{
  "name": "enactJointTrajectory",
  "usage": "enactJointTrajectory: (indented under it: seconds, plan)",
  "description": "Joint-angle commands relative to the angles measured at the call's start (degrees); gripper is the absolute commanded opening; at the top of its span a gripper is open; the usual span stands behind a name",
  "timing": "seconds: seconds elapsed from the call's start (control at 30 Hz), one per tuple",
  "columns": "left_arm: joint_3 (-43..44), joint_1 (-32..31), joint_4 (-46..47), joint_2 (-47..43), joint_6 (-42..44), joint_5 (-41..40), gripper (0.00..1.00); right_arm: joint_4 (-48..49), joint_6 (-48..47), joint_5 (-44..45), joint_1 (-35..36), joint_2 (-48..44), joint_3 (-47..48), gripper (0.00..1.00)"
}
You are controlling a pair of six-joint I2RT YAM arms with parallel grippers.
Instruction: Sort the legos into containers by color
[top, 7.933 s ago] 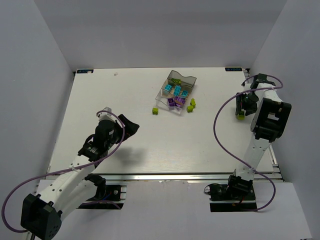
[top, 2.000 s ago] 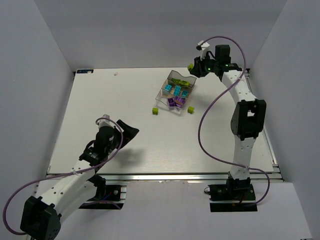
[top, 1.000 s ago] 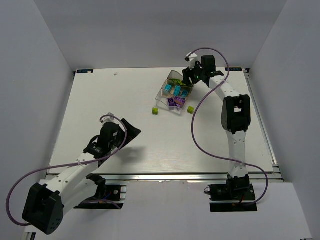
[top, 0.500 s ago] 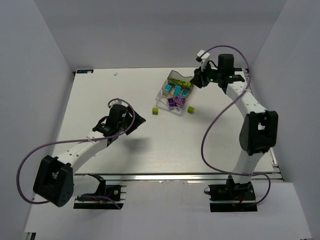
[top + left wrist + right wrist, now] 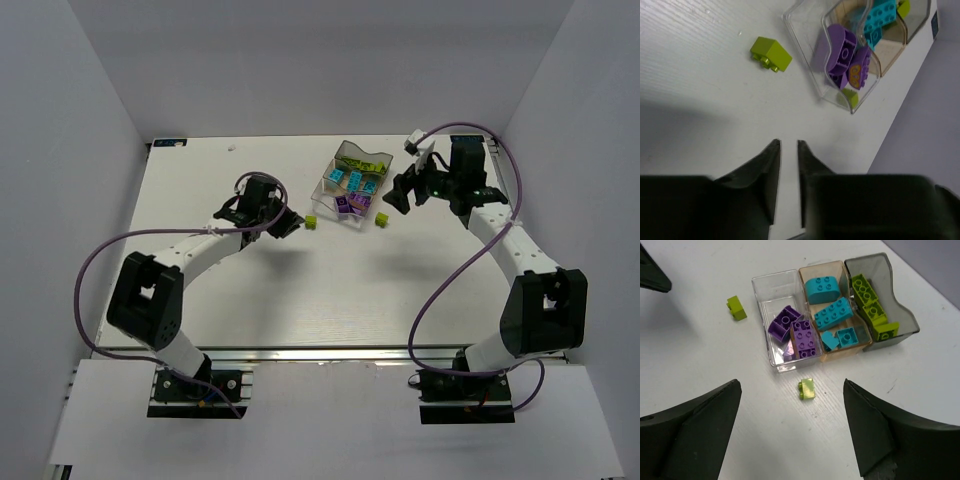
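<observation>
Right tool (image 5: 790,425) gapes wide and empty; left tool (image 5: 788,150) nearly closed, empty.

bricks (image 5: 832,315) in tray (image 5: 762,282), two bricks (image 5: 806,388) outside on table (image 5: 700,355)

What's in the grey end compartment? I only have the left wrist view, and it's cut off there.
Observer: Only lime bricks, per the right wrist view.
Operator: Any loose ones besides the brick ahead of me?
Observer: A second brick, also lime, on the table beside the tray's purple end.
Operator: And the right gripper?
Observer: Open and empty, roughly above that second brick.
</observation>
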Motion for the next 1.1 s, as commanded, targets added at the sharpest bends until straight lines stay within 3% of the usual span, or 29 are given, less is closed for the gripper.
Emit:
enactJointTrajectory:
  seconds: [0.0, 0.03, 0.07, 0.2, 0.5, 0.8, 1.07]
  plan:
    - [6.2, -0.1, -3.7, 2.6, -4.0, 0.1, 0.35, -1.9, 0.1, -2.2, -1.4, -1.9, 0.0, 0.89]
    - [7.2, -0.1, -4.4, 4.8, -4.5, 0.0, 0.42, -1.9, 0.0, -2.2, -1.6, -2.8, -0.4, 0.89]
    - [8.5, 0.0, -5.6, 6.1, -6.1, -0.3, 0.57, -1.6, -0.1, -1.6, -1.7, -3.1, -1.5, 0.89]
    - [18.6, 0.8, -15.5, 14.2, -9.5, 0.7, 0.65, -1.6, 0.2, 0.4, -2.7, -4.1, -3.1, 0.89]
    - [39.2, 1.3, -32.5, 30.6, -8.2, -0.3, 0.69, -2.4, 1.1, 1.5, -5.4, -5.4, -5.3, 0.89]
    - [36.5, 2.2, -30.2, 30.4, -10.3, -2.4, 0.68, -2.0, 1.2, 1.0, -5.8, -4.8, -5.5, 0.89]
    - [41.6, 2.3, -30.9, 35.2, -10.0, -1.3, 0.67, -1.6, 0.9, 0.7, -6.4, -4.4, -5.9, 0.89]
